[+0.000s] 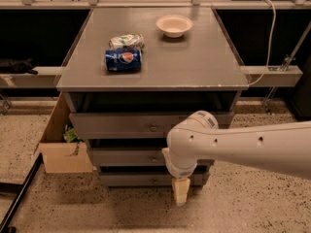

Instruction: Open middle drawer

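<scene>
While the white arm [243,147] reaches across from the right, its gripper [181,191] hangs low by the bottom drawer front [131,180], pointing at the floor; whether its fingers are apart or together, I cannot tell. The middle drawer [121,157] looks shut, its knob [154,158] just left of the wrist, untouched. My read: it's lining up on that knob and needs to lift.

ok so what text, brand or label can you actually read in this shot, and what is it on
No word here reads clearly.
blue can: round red, white and blue Pepsi emblem; lettering too blurred to quote.
crumpled pale packet behind it: print too blurred to read.
bowl, middle drawer: no markings.
claw, hanging low before the lowest drawer front: no label.
</scene>
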Action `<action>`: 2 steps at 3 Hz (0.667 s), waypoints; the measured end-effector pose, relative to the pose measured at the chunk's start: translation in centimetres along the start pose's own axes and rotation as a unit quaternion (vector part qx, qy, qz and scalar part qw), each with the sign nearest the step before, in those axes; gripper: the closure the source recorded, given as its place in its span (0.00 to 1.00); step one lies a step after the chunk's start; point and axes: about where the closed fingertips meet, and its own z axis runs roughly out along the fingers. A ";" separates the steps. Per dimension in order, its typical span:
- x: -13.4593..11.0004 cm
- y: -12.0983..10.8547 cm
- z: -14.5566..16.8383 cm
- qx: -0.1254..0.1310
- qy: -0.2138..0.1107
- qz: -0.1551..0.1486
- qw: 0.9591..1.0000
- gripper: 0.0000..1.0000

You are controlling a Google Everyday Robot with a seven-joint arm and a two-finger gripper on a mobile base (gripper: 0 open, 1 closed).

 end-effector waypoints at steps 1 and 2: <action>0.3 -0.5 2.4 -0.031 0.008 0.007 0.999 0.00; 1.0 0.3 9.4 -0.104 0.013 0.026 0.994 0.00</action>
